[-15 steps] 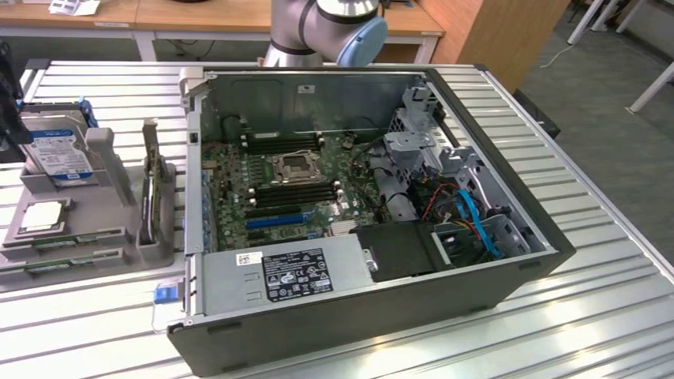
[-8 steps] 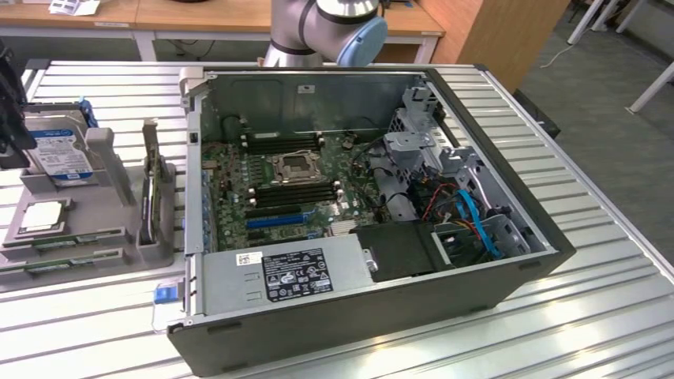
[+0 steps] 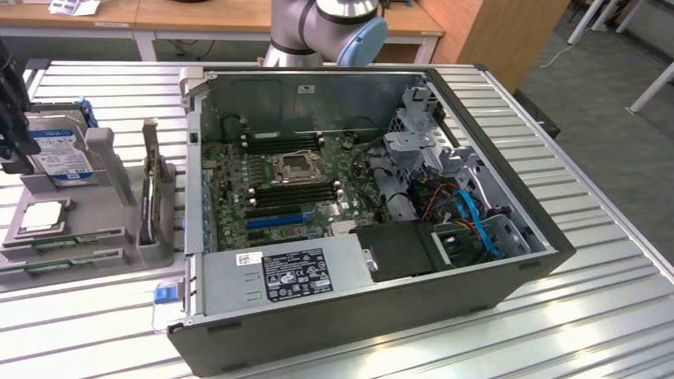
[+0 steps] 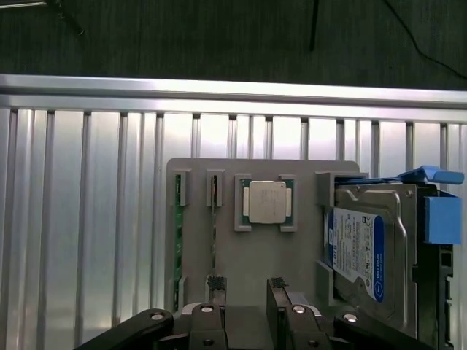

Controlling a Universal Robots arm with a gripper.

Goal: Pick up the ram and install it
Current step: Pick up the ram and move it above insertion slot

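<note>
1. Exterior view: an open computer case [image 3: 368, 205] sits on the slatted worktop [image 3: 589, 316]. At the exterior view's left, a gray holder [image 3: 110, 158] carries the ram [image 3: 58, 263] at its near end, partly cut off by the frame edge.
2. Wrist view: the hand [image 4: 245, 288] hovers over the holder [image 4: 305, 240], spread and empty. The ram [image 4: 177, 240] stands on edge in its slot, and the hard drive [image 4: 365, 255] is partly cropped.
</note>
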